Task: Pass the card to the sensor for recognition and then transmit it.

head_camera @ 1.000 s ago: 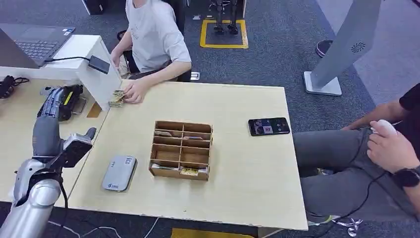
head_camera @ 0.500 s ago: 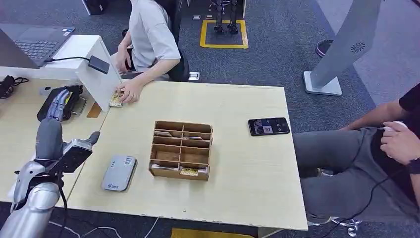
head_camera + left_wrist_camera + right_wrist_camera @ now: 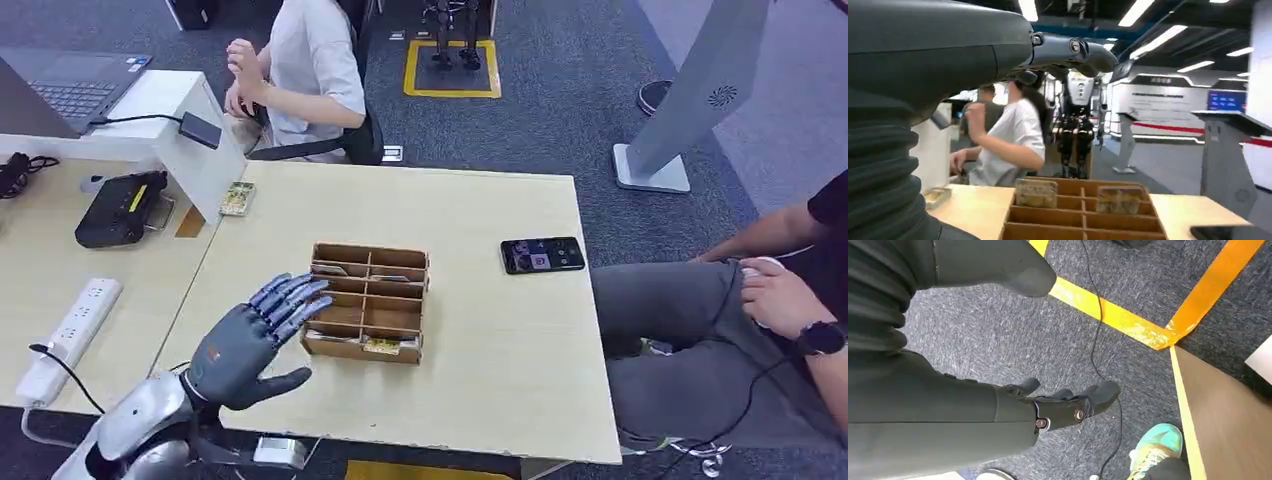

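Fingers (image 3: 290, 298) of my left hand (image 3: 245, 340) are spread and straight, holding nothing — the hand hovers above the near-left part of the table (image 3: 500, 370), its fingertips over the left edge of the wooden organizer (image 3: 367, 300). From my left wrist I see the same hand (image 3: 948, 55) stretched out flat above the organizer (image 3: 1083, 212). Cards stand in its compartments: one card (image 3: 381, 346) shows at the front row, and the wrist view shows two upright in the far row (image 3: 1036, 193). More cards lie in a small stack (image 3: 237, 197) at the table's far-left corner, beside a white box (image 3: 170, 120).

My right hand (image 3: 1063, 402) hangs low over grey carpet (image 3: 973, 340) with yellow tape (image 3: 1113, 315) — fingers loosely extended, nothing in them.

A phone (image 3: 543, 254) lies on the right side of the table. A person in a white shirt (image 3: 310, 70) sits at the far edge, one hand raised; another person (image 3: 790, 300) sits to the right.
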Controlling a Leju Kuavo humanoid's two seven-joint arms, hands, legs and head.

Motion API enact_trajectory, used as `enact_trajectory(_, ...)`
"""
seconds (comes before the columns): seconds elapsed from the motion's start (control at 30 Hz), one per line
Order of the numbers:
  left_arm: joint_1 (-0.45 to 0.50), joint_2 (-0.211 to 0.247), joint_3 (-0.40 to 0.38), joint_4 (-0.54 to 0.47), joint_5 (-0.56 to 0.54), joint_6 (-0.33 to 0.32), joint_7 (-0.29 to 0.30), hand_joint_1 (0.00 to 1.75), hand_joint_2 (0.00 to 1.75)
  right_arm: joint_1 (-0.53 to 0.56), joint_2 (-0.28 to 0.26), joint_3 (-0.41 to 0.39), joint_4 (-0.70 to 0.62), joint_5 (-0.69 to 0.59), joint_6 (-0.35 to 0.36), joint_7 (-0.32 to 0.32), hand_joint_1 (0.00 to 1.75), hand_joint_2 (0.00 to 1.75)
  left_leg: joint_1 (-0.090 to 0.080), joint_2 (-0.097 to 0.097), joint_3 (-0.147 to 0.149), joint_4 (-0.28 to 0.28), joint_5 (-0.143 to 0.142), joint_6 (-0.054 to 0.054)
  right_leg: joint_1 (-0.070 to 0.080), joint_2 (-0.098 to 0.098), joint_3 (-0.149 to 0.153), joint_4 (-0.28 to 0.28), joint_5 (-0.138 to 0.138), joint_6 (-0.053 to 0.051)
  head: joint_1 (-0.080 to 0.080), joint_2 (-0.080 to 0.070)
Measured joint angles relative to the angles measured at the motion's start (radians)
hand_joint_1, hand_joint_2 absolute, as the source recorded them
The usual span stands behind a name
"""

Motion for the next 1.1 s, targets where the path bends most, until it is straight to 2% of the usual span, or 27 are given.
enact_trajectory(0.1,0.000,0.010,-0.064,0.000,-0.010,0.020,0.012,0.00,1.75,0.000,0.000,-0.001,0.000,0.001,0.000,0.000,0.00,1.75,0.000,0.000,0.000,0.000,0.000,0.000,0.000,0.000,0.000,0.000,0.000,0.000,0.000,0.000)
enact_trajectory(0.23,-0.002,0.021,-0.104,0.000,-0.009,0.026,0.014,0.00,1.75,0.000,0.000,-0.003,0.000,0.001,0.000,0.000,0.00,1.75,0.000,0.000,0.000,0.000,0.000,0.000,0.000,0.000,0.000,0.000,0.000,0.000,0.000,0.000)
enact_trajectory(0.43,-0.002,0.032,-0.133,0.005,-0.051,0.069,0.043,0.00,1.75,0.001,-0.002,-0.005,0.000,0.008,-0.001,0.009,0.00,1.75,0.000,0.000,0.000,0.000,0.000,0.000,0.000,0.000,0.000,0.000,0.000,0.000,0.000,0.000)
enact_trajectory(0.63,-0.002,0.035,-0.148,0.050,-0.172,0.125,0.114,0.00,1.75,0.001,-0.002,-0.006,0.000,0.010,0.000,0.013,0.00,1.75,0.000,0.000,0.000,0.000,0.000,0.000,0.000,0.000,0.000,0.000,0.000,0.000,0.000,0.000)
enact_trajectory(0.77,-0.009,0.019,-0.159,0.101,-0.214,0.128,0.161,0.00,1.75,0.000,-0.002,-0.007,0.000,0.011,0.000,0.018,0.00,1.75,0.000,0.000,0.000,0.000,0.000,0.000,0.000,0.000,-0.001,0.000,0.000,0.000,0.000,0.000)
enact_trajectory(0.93,-0.040,-0.025,-0.171,0.169,-0.191,0.091,0.223,0.00,1.75,-0.002,-0.002,-0.008,-0.001,0.013,0.000,0.021,0.00,1.75,0.000,0.000,0.000,0.000,0.000,0.000,0.000,0.000,0.000,0.000,0.000,0.000,0.000,0.000)
enact_trajectory(1.1,-0.054,-0.054,-0.170,0.221,-0.171,0.085,0.247,0.00,1.75,-0.001,-0.002,-0.009,-0.001,0.013,-0.001,0.024,0.00,1.75,0.000,0.000,0.000,0.000,0.000,0.000,0.000,0.000,0.000,0.000,0.000,0.000,0.000,0.000)
